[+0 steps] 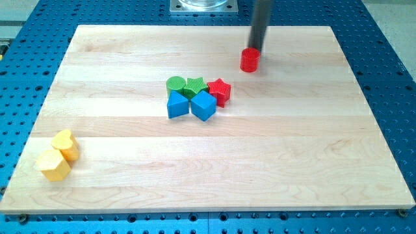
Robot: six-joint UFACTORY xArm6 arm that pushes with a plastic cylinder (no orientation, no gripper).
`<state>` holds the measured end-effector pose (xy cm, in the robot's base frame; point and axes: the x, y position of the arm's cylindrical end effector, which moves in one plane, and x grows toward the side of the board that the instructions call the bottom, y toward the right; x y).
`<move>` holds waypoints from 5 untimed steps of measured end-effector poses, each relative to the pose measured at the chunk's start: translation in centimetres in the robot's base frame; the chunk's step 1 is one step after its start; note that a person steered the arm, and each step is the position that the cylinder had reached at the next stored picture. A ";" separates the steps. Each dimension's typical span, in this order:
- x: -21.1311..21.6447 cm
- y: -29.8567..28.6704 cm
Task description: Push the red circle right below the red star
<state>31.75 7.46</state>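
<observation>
Moving at the far side of the red circle (249, 60), my tip (254, 49) is low down just behind it; contact looks likely but the exact touch cannot be told. No fingers on this rig, only the rod, so there is no fingers state to record.

Red circle: upper right part of the counter (292, 162), well apart from the other blocks, up and to the right of the central cluster.

Red star (220, 91): right end of the central cluster, down and to the left of the red circle. Bare wood lies below the star.

Central cluster, near the middle of the counter:
- green circle (175, 84) at the upper left
- green star (194, 86) just right of it, touching or nearly touching the red star
- blue triangle (177, 104) at the lower left, under the green circle
- blue cube (203, 105) just right of the triangle, its upper right corner against the red star

Yellow pair, lower left corner of the counter, well apart from everything else: yellow heart (65, 143) above, yellow hexagon (53, 165) just below it, the two touching.

Blue pegboard (383, 58) surrounds the counter.
</observation>
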 end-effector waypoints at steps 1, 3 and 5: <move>5.5 1.6; 8.1 5.2; 6.0 1.2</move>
<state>37.78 8.64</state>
